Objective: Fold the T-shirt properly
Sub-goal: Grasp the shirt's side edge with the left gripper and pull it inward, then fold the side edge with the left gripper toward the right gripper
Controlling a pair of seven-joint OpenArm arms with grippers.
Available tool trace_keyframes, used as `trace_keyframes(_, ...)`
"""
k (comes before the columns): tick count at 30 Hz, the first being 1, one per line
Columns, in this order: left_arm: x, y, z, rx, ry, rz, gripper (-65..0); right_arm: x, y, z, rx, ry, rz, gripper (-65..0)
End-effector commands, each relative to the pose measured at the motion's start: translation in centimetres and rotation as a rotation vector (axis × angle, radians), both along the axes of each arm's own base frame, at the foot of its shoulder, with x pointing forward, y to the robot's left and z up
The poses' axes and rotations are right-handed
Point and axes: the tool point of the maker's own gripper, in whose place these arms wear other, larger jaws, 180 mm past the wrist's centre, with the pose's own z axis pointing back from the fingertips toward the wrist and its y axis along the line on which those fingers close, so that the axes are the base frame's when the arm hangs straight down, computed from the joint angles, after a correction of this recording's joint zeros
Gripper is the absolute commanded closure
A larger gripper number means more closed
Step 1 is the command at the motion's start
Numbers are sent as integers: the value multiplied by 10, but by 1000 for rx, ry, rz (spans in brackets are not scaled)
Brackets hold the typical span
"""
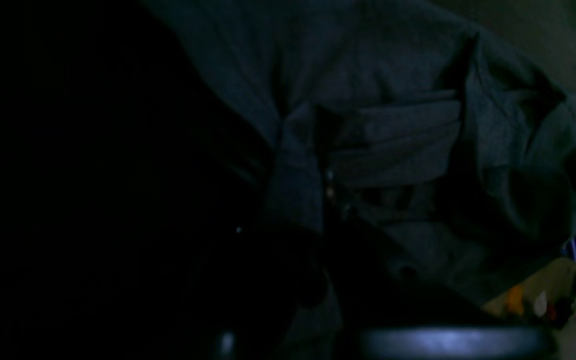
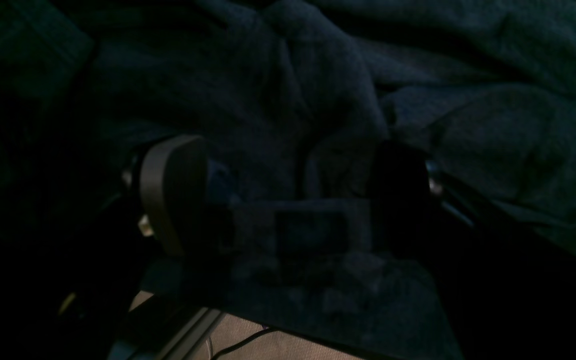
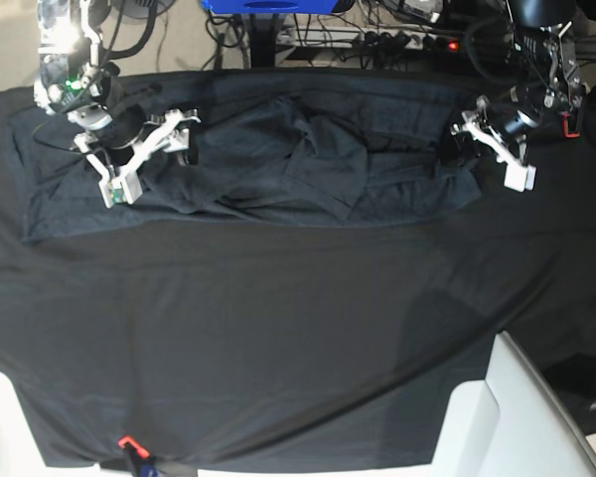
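T-shirt [image 3: 278,159] spans both end effectors — left [image 3: 464,142] grasping it, right [image 3: 157,159] unclear.

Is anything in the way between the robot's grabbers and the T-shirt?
Nothing visible is. The T-shirt lies bunched along the far side of the black tablecloth. The right gripper sits right at one end of it and the left gripper at the other, with no other object between.

the t-shirt [image 3: 278,164] looks like matt heathered knit cloth, the tablecloth [image 3: 278,338] smoother, seemingly plain black.
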Motion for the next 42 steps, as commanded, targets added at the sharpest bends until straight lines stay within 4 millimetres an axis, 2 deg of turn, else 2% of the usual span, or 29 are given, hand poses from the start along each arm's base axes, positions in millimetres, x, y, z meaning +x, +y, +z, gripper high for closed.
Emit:
trace_keyframes(1,-8,5,-8,44,58,-28,0,7,0,8,9,-38,0,-495)
trace_keyframes(5,9,36,9,75,3,47,0,7,0,8,8,-37,-2,-495)
trace_keyframes(10,9,84,28,162,-14,80,0,7,0,8,8,-37,-2,-495)
trace_keyframes(14,4,104,36,212,-4,68,0,8,1,8,11,-40,0,-495)
trace_keyframes(17,4,103,49,254,-36,28,0,9,2,9,12,-41,3,-495)
trace_keyframes(20,7,85,68,290,-95,-43,0,9,2,9,12,-43,3,-495)
trace_keyframes(26,13,24,100,308,-217,-193,0,10,1,9,11,-43,0,-495)
trace_keyframes(28,12,-4,102,320,-229,-293,0,10,1,9,12,-43,-2,-495)
trace_keyframes(31,5,-49,93,300,-221,-411,0,10,0,9,11,-45,-3,-495)
trace_keyframes(37,3,-95,82,229,-200,-417,0,10,0,9,11,-45,-4,-495)
trace_keyframes(40,10,-122,81,182,-211,-424,0,10,0,9,11,-45,-4,-495)
trace_keyframes(42,14,-133,80,173,-204,-412,0,10,0,9,11,-45,-4,-495)
